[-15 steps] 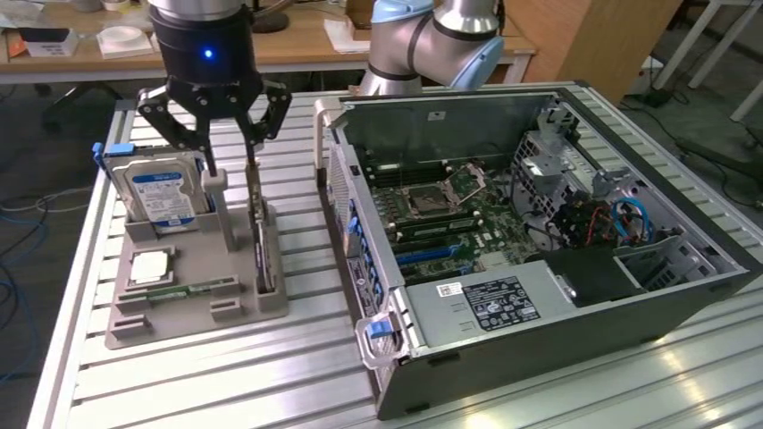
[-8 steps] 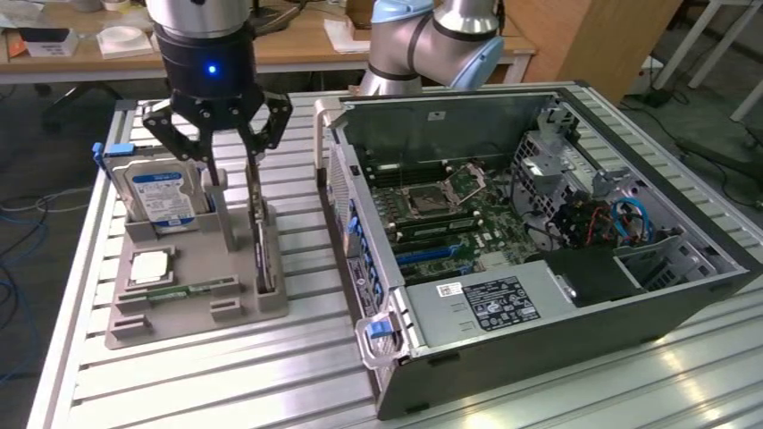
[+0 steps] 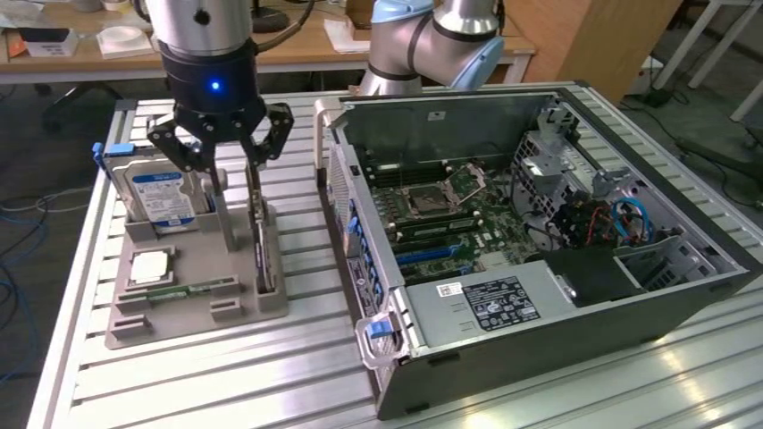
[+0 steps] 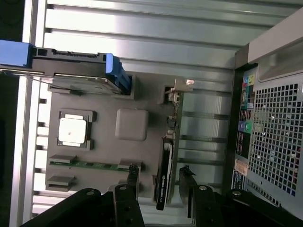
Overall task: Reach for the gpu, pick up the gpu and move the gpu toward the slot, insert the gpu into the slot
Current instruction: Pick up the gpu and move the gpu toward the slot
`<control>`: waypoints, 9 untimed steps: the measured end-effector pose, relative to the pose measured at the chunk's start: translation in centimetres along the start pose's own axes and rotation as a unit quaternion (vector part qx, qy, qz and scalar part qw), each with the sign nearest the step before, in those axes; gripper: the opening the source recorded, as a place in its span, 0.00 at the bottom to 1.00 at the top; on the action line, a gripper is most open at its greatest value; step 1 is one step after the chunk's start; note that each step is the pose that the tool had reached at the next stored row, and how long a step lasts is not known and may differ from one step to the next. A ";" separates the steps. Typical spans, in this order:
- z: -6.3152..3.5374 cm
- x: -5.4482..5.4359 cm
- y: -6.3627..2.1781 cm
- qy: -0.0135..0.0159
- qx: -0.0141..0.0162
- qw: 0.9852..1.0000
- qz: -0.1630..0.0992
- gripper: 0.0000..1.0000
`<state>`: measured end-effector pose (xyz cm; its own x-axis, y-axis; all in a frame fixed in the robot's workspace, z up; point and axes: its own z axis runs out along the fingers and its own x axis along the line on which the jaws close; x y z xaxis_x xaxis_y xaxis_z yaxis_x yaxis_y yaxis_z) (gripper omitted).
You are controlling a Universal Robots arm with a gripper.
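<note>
The gpu [image 3: 263, 250] is dark, nearly black, in a plain grey tray [image 3: 191, 317] on the silver, ribbed counter [image 3: 238, 384]. The hard drive [image 3: 163, 197] has a blue-and-white label. The motherboard [image 3: 459, 228] is green and the fingers [image 4: 187, 184] are black.

I have the arm [image 3: 200, 27] vertical, wrist pointing straight down; gripper [image 3: 229, 165] low, its fingers [image 4: 133, 176] spread well apart.

Wooden desk [image 3: 292, 55] behind, tall wooden cabinet [image 3: 596, 40], grey floor [image 3: 716, 107]
</note>
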<state>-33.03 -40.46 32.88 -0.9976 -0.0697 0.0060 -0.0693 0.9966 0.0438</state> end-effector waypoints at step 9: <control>0.99 0.0 -1.17 0.000 0.000 1.000 0.000 0.47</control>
<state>-33.01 -41.58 31.84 -0.9975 -0.0698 0.0061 -0.0695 0.9966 0.0438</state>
